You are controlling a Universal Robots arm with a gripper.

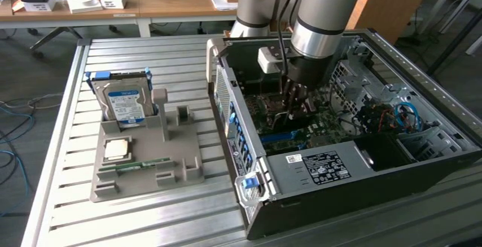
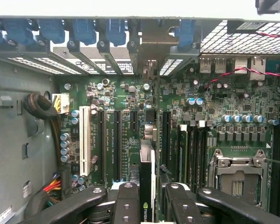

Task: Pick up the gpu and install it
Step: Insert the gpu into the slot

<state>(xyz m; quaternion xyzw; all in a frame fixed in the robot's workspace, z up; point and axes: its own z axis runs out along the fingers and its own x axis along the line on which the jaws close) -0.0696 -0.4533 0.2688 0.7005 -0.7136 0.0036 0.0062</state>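
The gpu (image 2: pixel 147 161) shows edge-on in the wrist view, a thin dark card with a green logo near my fingers. My gripper (image 2: pixel 147 191) is shut on it, one black finger (image 2: pixel 126 196) on each side. The card stands upright over the green motherboard (image 2: pixel 214 107), between the long black expansion slots (image 2: pixel 116 144) and the memory slots (image 2: pixel 186 149). Its metal bracket (image 2: pixel 151 42) reaches the case's rear slot openings. I cannot tell whether the card is seated. In the exterior view, my gripper (image 1: pixel 294 103) reaches down inside the open computer case (image 1: pixel 339 168).
A grey parts holder (image 1: pixel 173 145) on the slatted table, at the exterior view's left, carries a hard drive (image 1: pixel 124 103), a processor chip (image 1: pixel 117 148) and a memory stick (image 1: pixel 135 166). Inside the case are a white slot (image 2: pixel 85 140), the processor socket (image 2: pixel 235 175) and cable bundles (image 2: pixel 39 105).
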